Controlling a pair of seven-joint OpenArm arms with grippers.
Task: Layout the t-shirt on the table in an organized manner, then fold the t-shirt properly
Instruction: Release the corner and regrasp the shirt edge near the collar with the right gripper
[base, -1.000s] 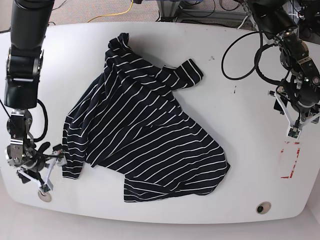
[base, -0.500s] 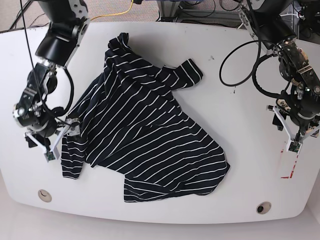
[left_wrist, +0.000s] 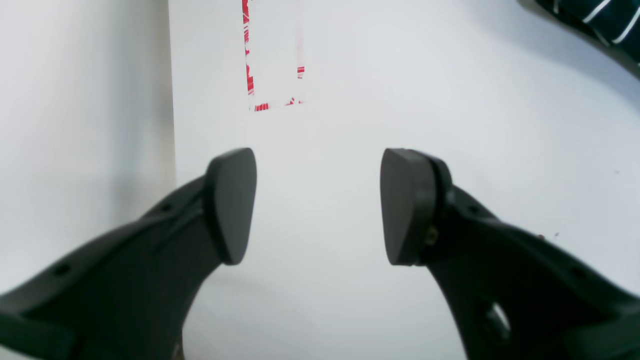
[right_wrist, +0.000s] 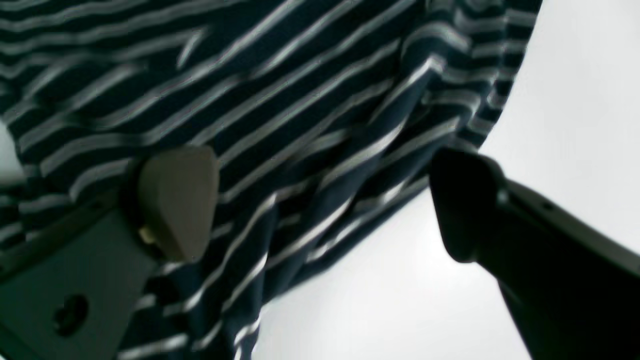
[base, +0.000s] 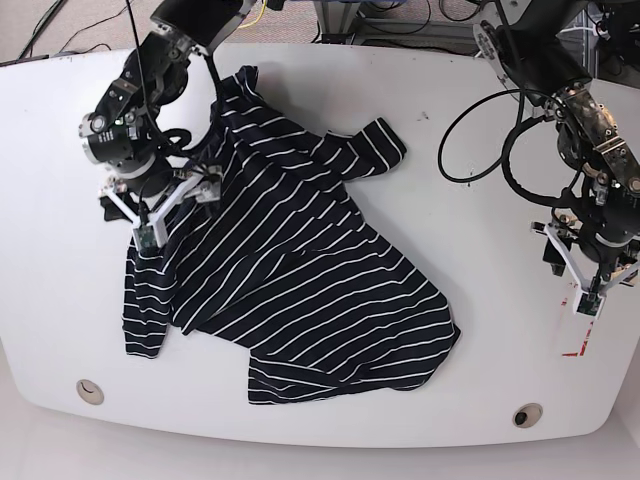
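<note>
The black, white-striped t-shirt (base: 300, 270) lies crumpled and askew in the middle of the white table (base: 480, 230), one sleeve (base: 375, 148) pointing to the far side. My right gripper (base: 178, 213) hovers open over the shirt's left part. In the right wrist view, striped fabric (right_wrist: 300, 75) fills the space under the open right gripper (right_wrist: 320, 205), and nothing is held. My left gripper (base: 598, 285) hangs open over bare table at the right, well clear of the shirt. In the left wrist view, the open left gripper (left_wrist: 320, 205) is empty and a shirt corner (left_wrist: 600, 20) shows at the top right.
A red rectangular outline (left_wrist: 272, 55) is marked on the table ahead of the left gripper, close to the table edge (left_wrist: 172, 100). Two round holes (base: 90, 391) (base: 527, 414) sit near the front edge. Black cables (base: 480, 120) loop over the far right of the table.
The right arm swung from the front left corner up along the shirt's left side and now hovers over its upper left part. The left gripper drifted slightly toward the front edge.
</note>
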